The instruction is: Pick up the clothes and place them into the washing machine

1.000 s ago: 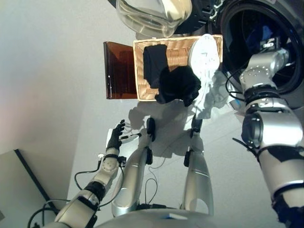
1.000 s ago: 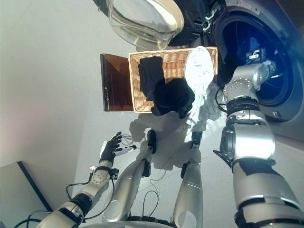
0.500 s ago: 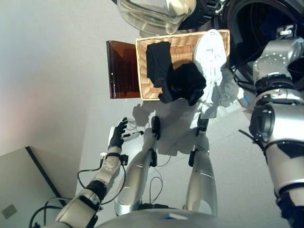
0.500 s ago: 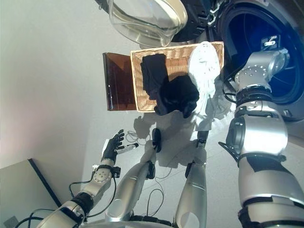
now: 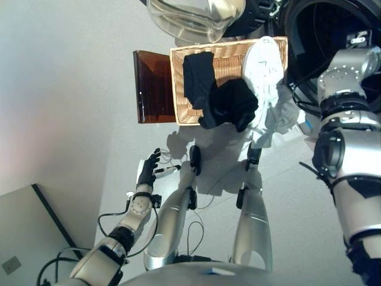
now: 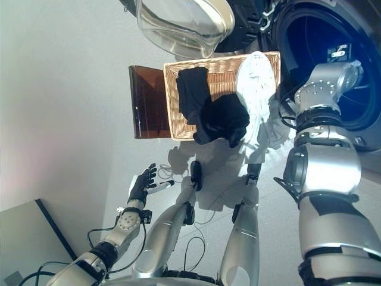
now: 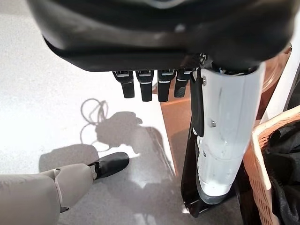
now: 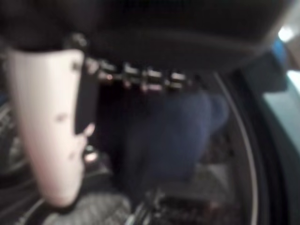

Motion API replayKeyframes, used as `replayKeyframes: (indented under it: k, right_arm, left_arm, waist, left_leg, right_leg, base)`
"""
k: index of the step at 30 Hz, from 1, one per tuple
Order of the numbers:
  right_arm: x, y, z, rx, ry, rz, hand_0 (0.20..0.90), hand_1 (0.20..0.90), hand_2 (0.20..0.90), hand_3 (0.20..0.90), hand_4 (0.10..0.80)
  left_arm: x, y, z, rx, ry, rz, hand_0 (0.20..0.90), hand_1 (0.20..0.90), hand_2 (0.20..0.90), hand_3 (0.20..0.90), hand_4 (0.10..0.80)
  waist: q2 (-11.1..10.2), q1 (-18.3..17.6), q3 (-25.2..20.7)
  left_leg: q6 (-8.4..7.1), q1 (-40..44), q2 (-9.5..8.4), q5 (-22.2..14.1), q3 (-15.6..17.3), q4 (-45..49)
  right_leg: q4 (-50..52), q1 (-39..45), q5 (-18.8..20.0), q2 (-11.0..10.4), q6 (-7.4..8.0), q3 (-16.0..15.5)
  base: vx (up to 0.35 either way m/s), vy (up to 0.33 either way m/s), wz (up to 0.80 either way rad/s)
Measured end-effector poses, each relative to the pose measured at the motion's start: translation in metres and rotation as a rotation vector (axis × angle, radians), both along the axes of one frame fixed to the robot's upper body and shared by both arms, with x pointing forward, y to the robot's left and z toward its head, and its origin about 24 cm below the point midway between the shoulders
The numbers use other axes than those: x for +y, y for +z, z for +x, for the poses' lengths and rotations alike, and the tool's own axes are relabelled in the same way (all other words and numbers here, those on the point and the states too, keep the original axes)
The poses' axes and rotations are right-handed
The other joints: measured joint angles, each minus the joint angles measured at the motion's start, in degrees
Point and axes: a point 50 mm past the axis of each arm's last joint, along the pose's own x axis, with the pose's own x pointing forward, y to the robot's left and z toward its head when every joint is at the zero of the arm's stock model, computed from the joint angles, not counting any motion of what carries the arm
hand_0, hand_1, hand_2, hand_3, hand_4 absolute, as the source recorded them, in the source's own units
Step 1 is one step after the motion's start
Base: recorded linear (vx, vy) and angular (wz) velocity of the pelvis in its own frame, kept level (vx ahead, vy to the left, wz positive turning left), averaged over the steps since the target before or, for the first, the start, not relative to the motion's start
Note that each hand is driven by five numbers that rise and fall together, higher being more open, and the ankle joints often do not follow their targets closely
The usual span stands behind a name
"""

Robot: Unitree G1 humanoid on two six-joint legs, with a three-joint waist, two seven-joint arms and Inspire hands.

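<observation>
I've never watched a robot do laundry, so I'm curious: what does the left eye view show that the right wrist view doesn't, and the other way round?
Only the left eye view shows the wicker basket holding black clothes and a white garment, a brown box, and the left robot hand, open. Only the right wrist view shows dark blue clothing lying inside the drum, beyond the right robot hand. Both show the washing machine.

We see the drum mouth (image 6: 333,65) at far right filled by our right arm; the open door (image 6: 181,24) is just beyond the basket (image 6: 226,68).
</observation>
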Motion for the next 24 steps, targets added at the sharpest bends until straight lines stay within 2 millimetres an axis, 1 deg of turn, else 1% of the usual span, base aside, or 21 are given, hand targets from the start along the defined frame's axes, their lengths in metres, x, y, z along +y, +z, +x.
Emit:
replayKeyframes:
  k: [8,10,12,13,14,15,17,20,24]
  right_arm:
    - [0.000,0.001,-0.001,0.026,-0.018,0.011,0.900,0.900,0.900,0.900,0.800]
    - [-0.005,-0.002,-0.002,0.160,-0.052,-0.049,0.900,0.900,0.900,0.900,0.800]
    - [-0.013,-0.005,-0.005,0.372,-0.094,-0.152,0.900,0.900,0.900,0.900,0.800]
    - [-0.019,-0.015,-0.007,0.606,-0.137,-0.313,0.900,0.900,0.900,0.900,0.800]
    - [-0.021,-0.023,-0.008,0.753,-0.147,-0.404,0.900,0.900,0.900,0.900,0.800]
    - [-0.021,-0.026,-0.008,0.859,-0.154,-0.490,0.900,0.900,0.900,0.900,0.800]
    - [-0.021,-0.028,-0.009,0.963,-0.159,-0.568,0.900,0.900,0.900,0.900,0.800]
    - [-0.022,-0.031,-0.009,1.066,-0.164,-0.649,0.900,0.900,0.900,0.900,0.800]
    - [-0.022,-0.032,-0.009,1.114,-0.178,-0.697,0.900,0.900,0.900,0.900,0.800]
  left_arm:
    - [0.001,0.000,0.000,0.002,0.002,0.002,0.900,0.900,0.900,0.900,0.800]
    - [0.000,0.000,0.000,-0.001,0.000,0.002,0.900,0.900,0.900,0.900,0.800]
    - [0.001,0.001,0.001,-0.007,-0.001,0.005,0.900,0.900,0.900,0.900,0.800]
    - [0.001,0.002,0.001,-0.010,-0.002,0.010,0.900,0.900,0.900,0.900,0.800]
    - [0.002,0.002,0.001,-0.014,0.002,0.019,0.900,0.900,0.900,0.900,0.800]
    - [0.002,0.003,0.001,-0.022,0.001,0.029,0.900,0.900,0.900,0.900,0.800]
    - [0.002,0.006,0.003,-0.039,0.002,0.032,0.900,0.900,0.900,0.900,0.800]
    - [-0.001,0.010,0.005,-0.062,-0.013,0.031,0.900,0.900,0.900,0.900,0.800]
    - [-0.002,0.011,0.006,-0.067,-0.017,0.031,0.900,0.900,0.900,0.900,0.800]
  waist:
    - [0.0,0.0,0.0]
    - [0.0,0.2,0.0]
    - [0.0,0.8,0.0]
    - [0.0,1.2,0.0]
    - [0.0,1.2,0.0]
    - [0.0,1.2,0.0]
    - [0.0,1.1,0.0]
    - [0.0,0.9,0.0]
    - [-0.1,0.7,0.0]
  left_leg:
    - [0.00,0.1,-0.03,0.0,0.0,0.0]
    - [0.00,0.2,-0.05,0.0,0.0,0.0]
    - [0.00,0.4,-0.05,0.0,0.0,0.1]
    - [0.00,0.7,-0.05,0.0,0.0,0.1]
    - [0.00,0.8,-0.02,0.0,-0.1,0.1]
    - [0.03,0.8,-0.05,0.0,-0.1,0.1]
    - [0.02,0.8,-0.07,0.1,-0.1,0.1]
    - [-0.01,0.8,-0.06,0.1,-0.1,0.1]
    - [-0.01,0.7,-0.06,0.1,-0.1,0.1]
  right_leg:
    - [0.0,0.1,0.0,0.0,0.03,0.0]
    - [0.1,0.2,0.0,0.0,0.05,0.0]
    - [0.2,0.4,0.0,0.0,0.05,0.0]
    - [0.2,0.7,0.0,0.0,0.05,0.0]
    - [0.1,0.8,0.0,0.0,0.05,-0.1]
    - [0.1,0.8,0.1,-0.1,0.10,-0.1]
    - [0.1,0.8,0.1,-0.1,0.13,-0.1]
    - [0.1,0.8,0.1,0.0,0.14,-0.1]
    - [0.0,0.8,0.1,0.0,0.14,-0.1]
  base:
    - [-0.003,0.001,0.00]
    - [-0.019,-0.012,0.03]
    - [-0.039,-0.023,0.05]
    - [-0.035,-0.019,0.04]
    - [-0.010,-0.031,0.06]
    - [-0.015,-0.022,0.04]
    - [0.000,0.000,0.00]
    - [0.001,0.001,-0.01]
    - [0.004,0.004,-0.03]
